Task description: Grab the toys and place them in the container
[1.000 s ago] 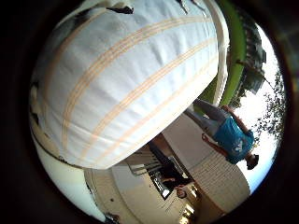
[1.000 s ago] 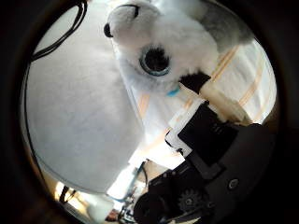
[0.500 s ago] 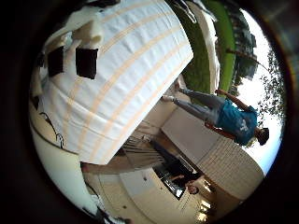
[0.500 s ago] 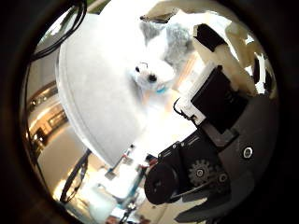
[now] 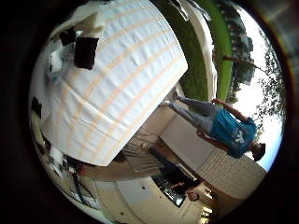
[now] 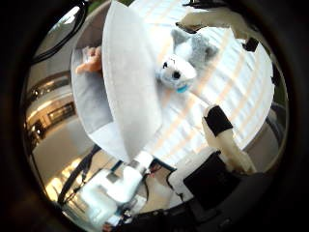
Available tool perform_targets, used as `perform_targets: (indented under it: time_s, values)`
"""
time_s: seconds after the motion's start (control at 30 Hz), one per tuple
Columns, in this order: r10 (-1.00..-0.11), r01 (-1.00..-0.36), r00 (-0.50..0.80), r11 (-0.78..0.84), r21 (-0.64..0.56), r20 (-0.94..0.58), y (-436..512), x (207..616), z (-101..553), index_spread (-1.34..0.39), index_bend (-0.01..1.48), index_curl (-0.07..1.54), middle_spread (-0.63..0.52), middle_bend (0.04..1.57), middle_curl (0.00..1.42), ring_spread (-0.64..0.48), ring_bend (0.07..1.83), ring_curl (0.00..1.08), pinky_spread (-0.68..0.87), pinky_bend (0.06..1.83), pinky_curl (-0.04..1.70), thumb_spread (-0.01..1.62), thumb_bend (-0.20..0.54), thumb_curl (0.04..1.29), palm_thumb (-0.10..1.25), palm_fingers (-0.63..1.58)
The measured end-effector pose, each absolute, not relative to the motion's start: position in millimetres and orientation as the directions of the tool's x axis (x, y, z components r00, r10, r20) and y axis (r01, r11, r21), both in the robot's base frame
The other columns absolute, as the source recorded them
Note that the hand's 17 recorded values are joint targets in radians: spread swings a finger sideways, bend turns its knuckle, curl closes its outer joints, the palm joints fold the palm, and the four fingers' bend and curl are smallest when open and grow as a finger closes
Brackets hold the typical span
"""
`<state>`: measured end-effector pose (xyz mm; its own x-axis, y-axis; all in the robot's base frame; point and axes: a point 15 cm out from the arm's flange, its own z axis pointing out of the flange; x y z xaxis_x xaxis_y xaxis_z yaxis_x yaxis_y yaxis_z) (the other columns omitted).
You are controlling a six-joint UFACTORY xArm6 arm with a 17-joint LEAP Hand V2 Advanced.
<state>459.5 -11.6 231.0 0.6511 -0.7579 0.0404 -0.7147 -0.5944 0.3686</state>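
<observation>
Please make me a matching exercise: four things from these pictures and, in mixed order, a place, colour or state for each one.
Things:
1. plush dog
2. peach toy
3. cloth
4. robot hand

Descriptions:
A. inside the grey container
B. open, holding nothing
C. white with orange stripes
D. lying on the cloth, beside the container

Pairs: 1-D, 2-A, 3-C, 4-B

Robot hand (image 6: 227,145) aloft, fingers (image 6: 219,128) extended and relaxed, empty.

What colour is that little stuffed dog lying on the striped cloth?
The stuffed dog is grey and white, with a small blue tag; the thumb side palm view shows it best.
</observation>
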Motion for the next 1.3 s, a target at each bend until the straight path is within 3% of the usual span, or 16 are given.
perform_targets:
  time_s: [0.27, 0.53, 0.73, 0.87, 0.93, 1.03, 1.1, 1.3]
  values:
    - [-0.745, -0.684, 0.667, -0.604, 0.41, 0.016, 0, 459, 204, -0.35, 0.19, 0.22, 0.06, 0.11, 0.43, 0.26, 0.34, 0.36, 0.39, 0.38, 0.53, 1.05, -0.043, 0.41, 0.7, -0.2]
    - [-0.722, -0.644, 0.691, -0.616, 0.454, 0.002, 23, 458, 170, -0.35, 0.16, 0.21, 0.08, 0.11, 0.32, 0.3, 0.26, 0.33, 0.42, 0.31, 0.46, 1.01, -0.036, 0.36, 0.68, -0.14]
    - [-0.723, -0.64, 0.69, -0.58, 0.505, 0.043, 12, 460, 151, -0.26, 0.21, 0.25, 0.04, 0.18, 0.31, 0.27, 0.22, 0.32, 0.44, 0.27, 0.41, 1.01, -0.023, 0.35, 0.72, 0.06]
    - [-0.731, -0.653, 0.68, -0.574, 0.494, 0.049, 6, 462, 152, -0.22, 0.2, 0.26, -0.02, 0.23, 0.34, 0.22, 0.32, 0.33, 0.43, 0.31, 0.38, 1.02, -0.017, 0.36, 0.77, 0.44]
    - [-0.734, -0.671, 0.676, -0.577, 0.466, 0.064, 3, 469, 155, -0.25, 0.12, 0.23, -0.06, 0.34, 0.39, 0.18, 0.53, 0.39, 0.39, 0.31, 0.4, 1.03, -0.017, 0.37, 0.8, 0.67]
    - [-0.737, -0.69, 0.671, -0.581, 0.433, 0.08, -2, 473, 158, -0.32, 0.09, 0.17, -0.1, 0.56, 0.49, 0.13, 0.88, 0.53, 0.36, 0.3, 0.44, 1.03, -0.018, 0.37, 0.83, 0.84]
    - [-0.738, -0.697, 0.67, -0.584, 0.417, 0.086, -5, 472, 162, -0.38, 0.12, 0.12, -0.14, 0.72, 0.58, 0.09, 1.06, 0.62, 0.36, 0.38, 0.51, 1.03, -0.016, 0.39, 0.85, 0.9]
    - [-0.761, -0.744, 0.638, -0.572, 0.345, 0.114, -26, 467, 196, -0.57, 0.23, 0.04, -0.22, 0.91, 0.76, -0.01, 1.21, 0.75, 0.38, 0.85, 0.77, 1.05, 0.002, 0.44, 0.96, 1.07]
